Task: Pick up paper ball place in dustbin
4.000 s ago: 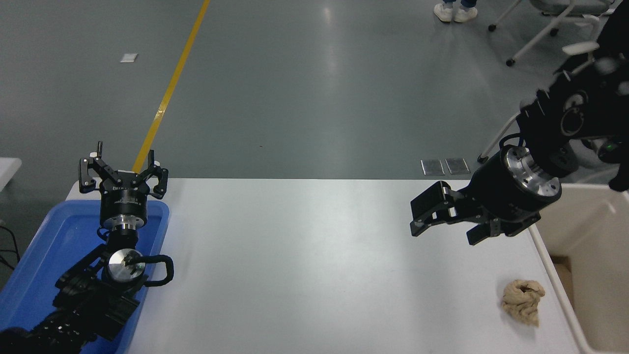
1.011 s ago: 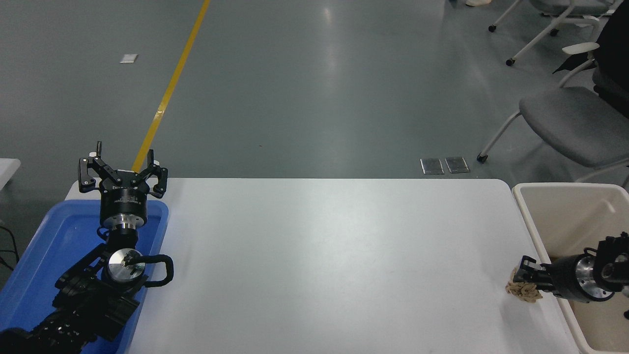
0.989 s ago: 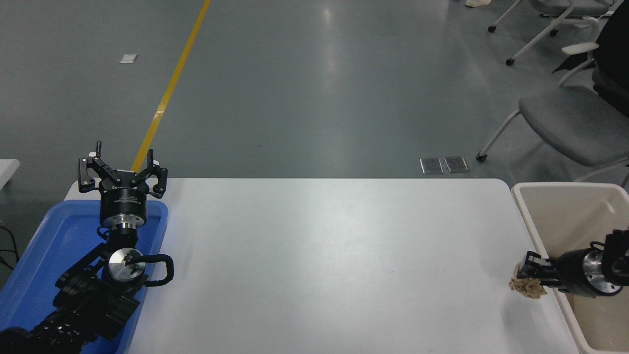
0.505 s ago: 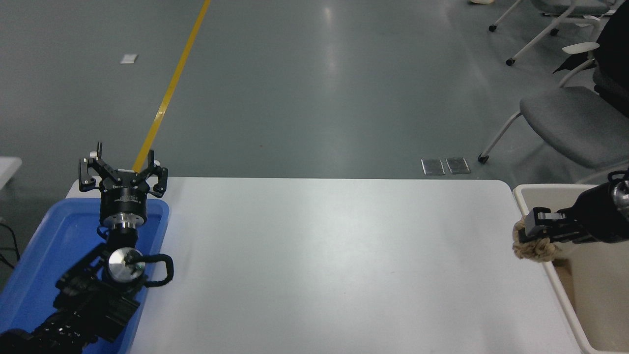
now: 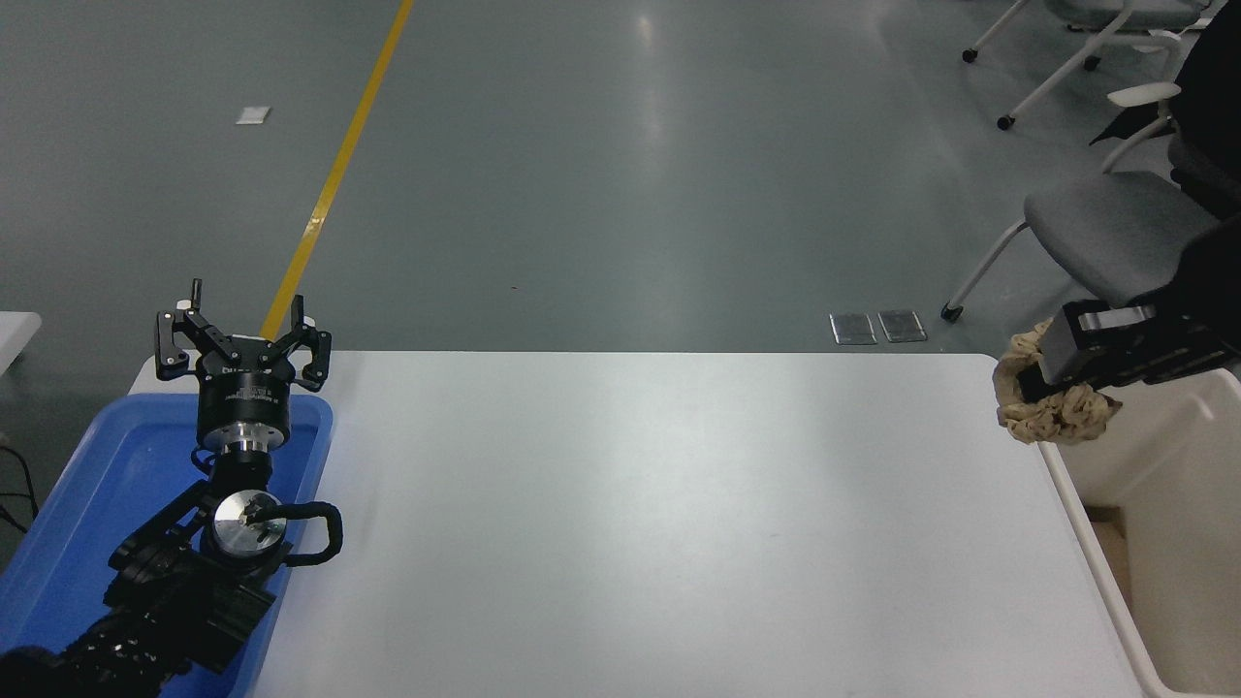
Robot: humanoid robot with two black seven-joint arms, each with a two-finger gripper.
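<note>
Head view shows the right gripper (image 5: 1052, 364), black and blocky, reaching in from the right edge with its jaws pinching the wrinkly tan-beige paper ball (image 5: 1055, 412). That lumpy wad hangs clear of the white counter (image 5: 659, 523), up at the far-left corner of the large cream-beige plastic dustbin (image 5: 1178, 465), partly over its thick rounded rim. The dustbin stands just beside the counter's right edge. Far from the dustbin, at the counter's opposite end, the left gripper (image 5: 242, 334) sits parked above a shallow blue plastic tray (image 5: 87, 485), its jaws spread apart. Beyond the dustbin stands a grey-seated chair (image 5: 1115, 228) on the grey floor.
</note>
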